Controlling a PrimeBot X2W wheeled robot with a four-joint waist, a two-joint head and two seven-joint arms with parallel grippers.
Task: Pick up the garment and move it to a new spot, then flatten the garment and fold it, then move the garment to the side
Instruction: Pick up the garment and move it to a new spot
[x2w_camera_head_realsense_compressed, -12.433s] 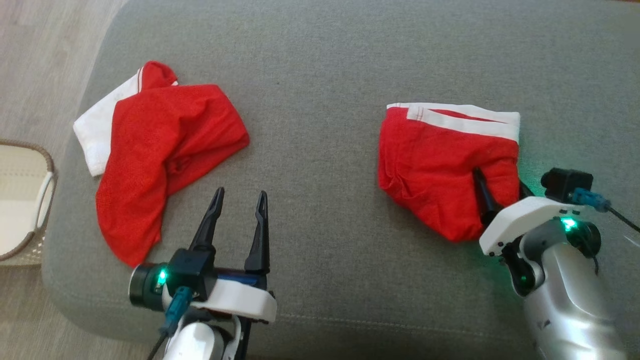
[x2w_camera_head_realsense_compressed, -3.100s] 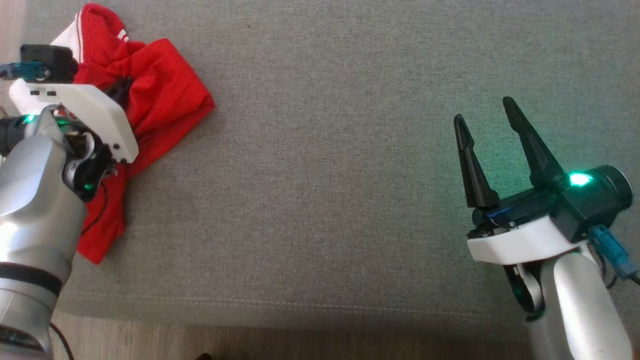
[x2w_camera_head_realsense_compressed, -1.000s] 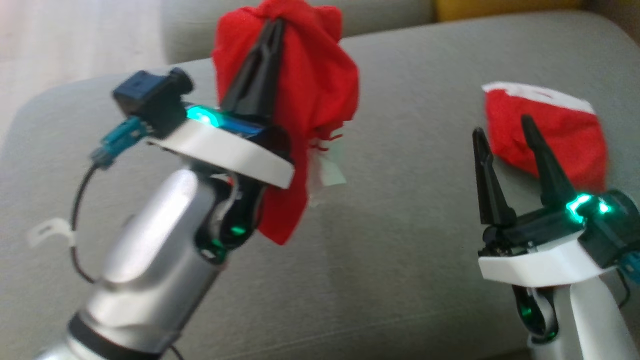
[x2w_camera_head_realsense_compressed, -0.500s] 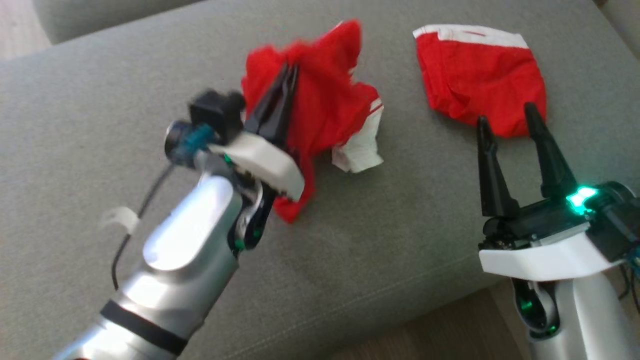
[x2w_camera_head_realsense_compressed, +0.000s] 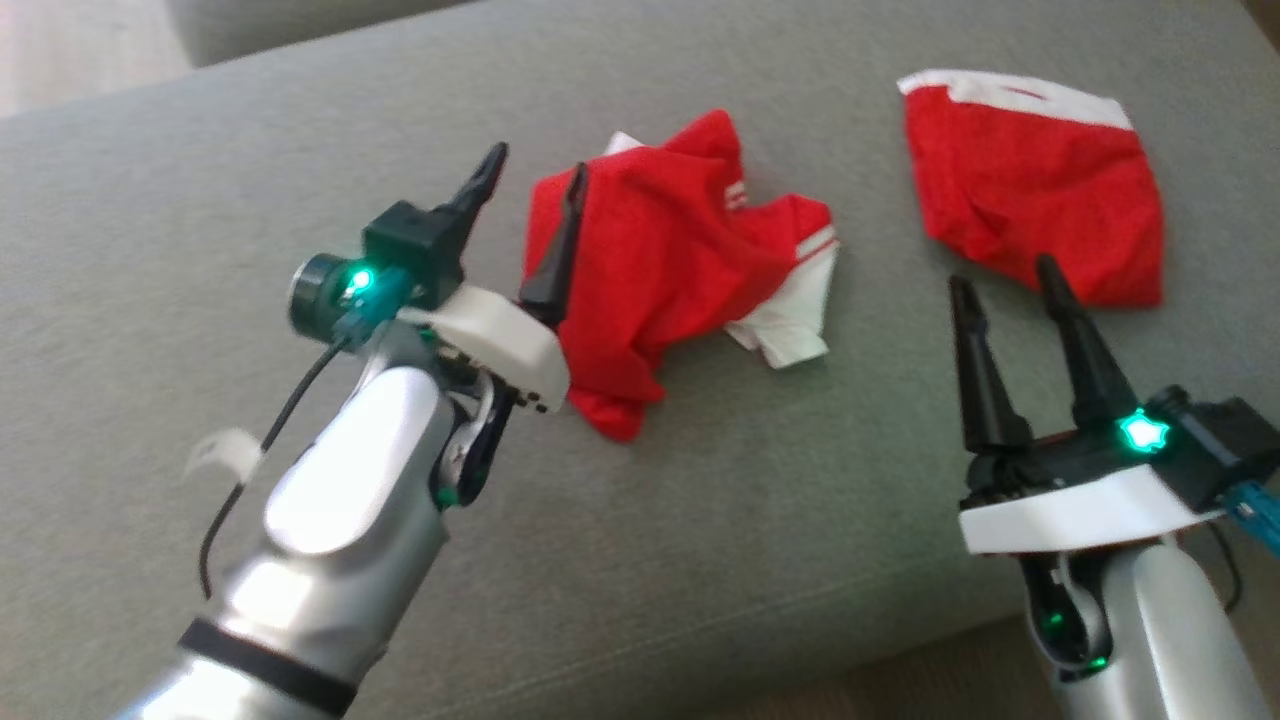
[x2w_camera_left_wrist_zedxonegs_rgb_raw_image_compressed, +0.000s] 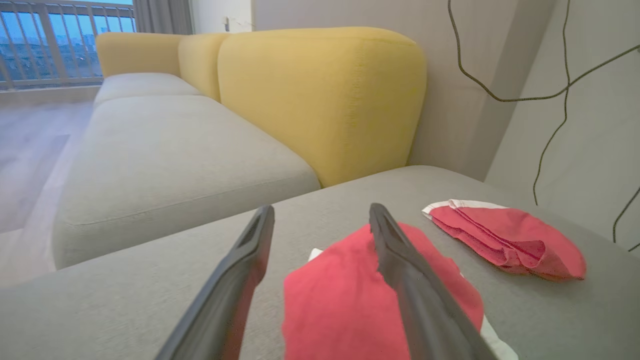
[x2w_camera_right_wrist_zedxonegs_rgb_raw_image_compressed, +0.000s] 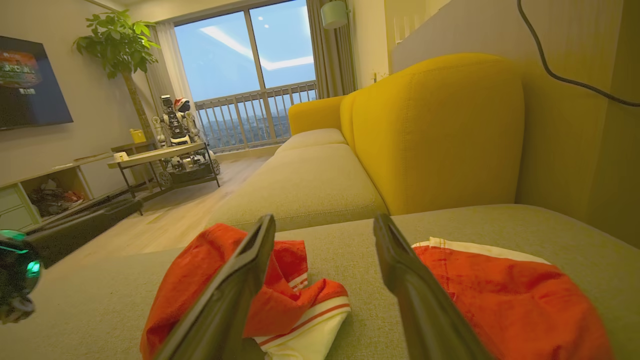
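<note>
The garment (x2w_camera_head_realsense_compressed: 680, 260), red mesh with white striped trim, lies crumpled in the middle of the grey cushion (x2w_camera_head_realsense_compressed: 700, 520). My left gripper (x2w_camera_head_realsense_compressed: 537, 165) stands open at the garment's left edge, one finger over the cloth, holding nothing. In the left wrist view the garment (x2w_camera_left_wrist_zedxonegs_rgb_raw_image_compressed: 350, 295) lies between and under the spread fingers of the left gripper (x2w_camera_left_wrist_zedxonegs_rgb_raw_image_compressed: 321, 209). My right gripper (x2w_camera_head_realsense_compressed: 1003, 275) is open and empty at the right, apart from the garment. In the right wrist view the garment (x2w_camera_right_wrist_zedxonegs_rgb_raw_image_compressed: 295, 295) shows behind the left finger of the right gripper (x2w_camera_right_wrist_zedxonegs_rgb_raw_image_compressed: 324, 218).
A second red piece with a white band (x2w_camera_head_realsense_compressed: 1030, 190) lies folded at the far right of the cushion, just beyond my right gripper. A yellow backrest (x2w_camera_left_wrist_zedxonegs_rgb_raw_image_compressed: 320, 95) rises behind. The cushion's front edge runs along the lower right, with floor (x2w_camera_head_realsense_compressed: 900, 680) below.
My left gripper has opened and let go of the garment, which now lies on the cushion instead of hanging from the shut fingers. The head camera has also shifted.
</note>
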